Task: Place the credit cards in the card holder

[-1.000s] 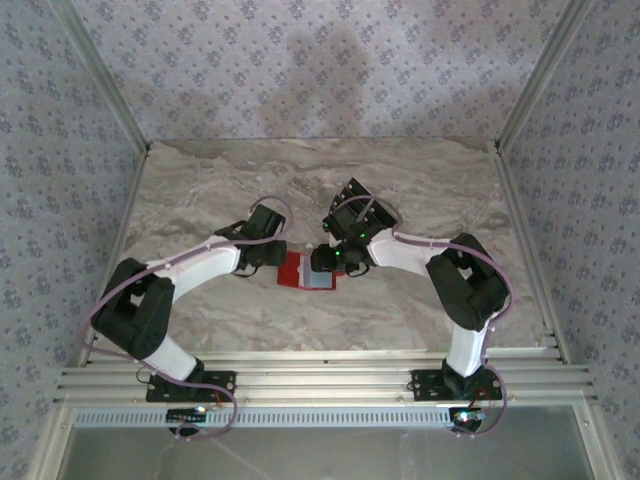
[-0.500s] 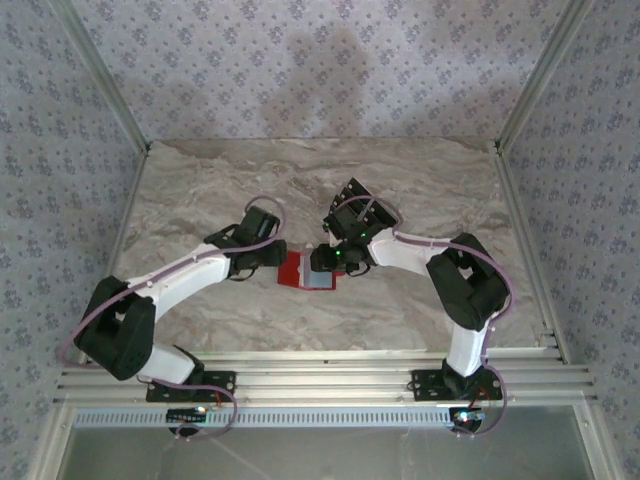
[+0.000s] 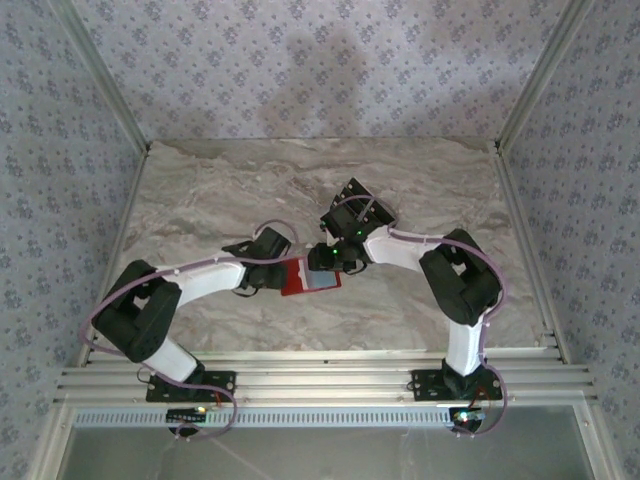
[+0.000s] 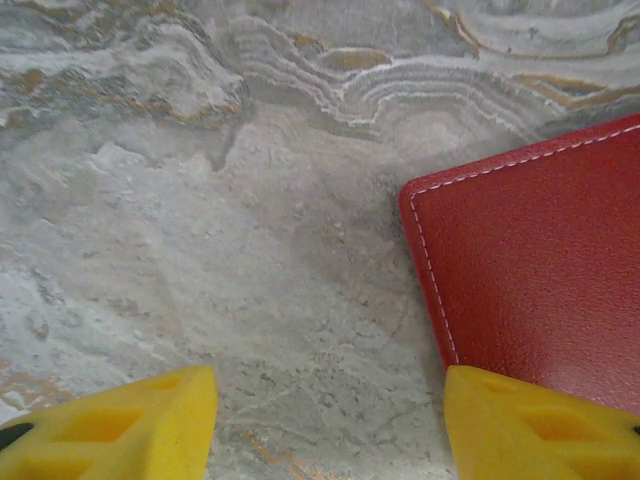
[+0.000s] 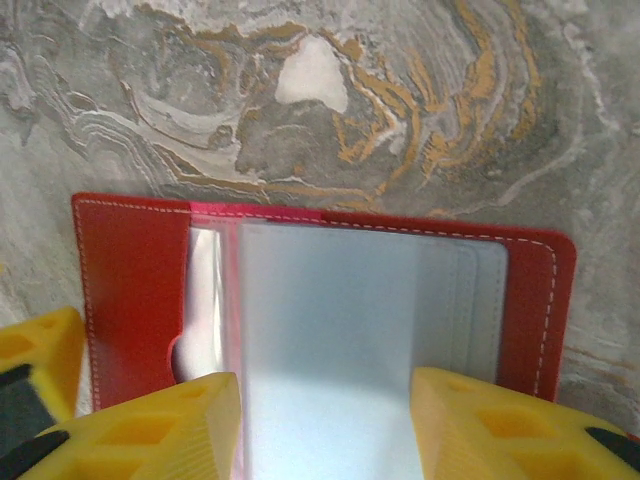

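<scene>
one red card holder [image 3: 308, 277] lies open, left gripper [image 4: 326, 402] and right gripper [image 5: 325, 402] both with jaws apart.

The left hand [image 3: 283, 272] moved down and nearer to the left edge of the card holder [image 3: 312, 278]; its elbow swung; the card holder turned slightly on the table [image 3: 200, 200]

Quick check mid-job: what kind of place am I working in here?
Probably an enclosed robot test booth rather than a home: patterned walls on three sides, an aluminium frame along the near edge, and a marble-look tabletop.
</scene>
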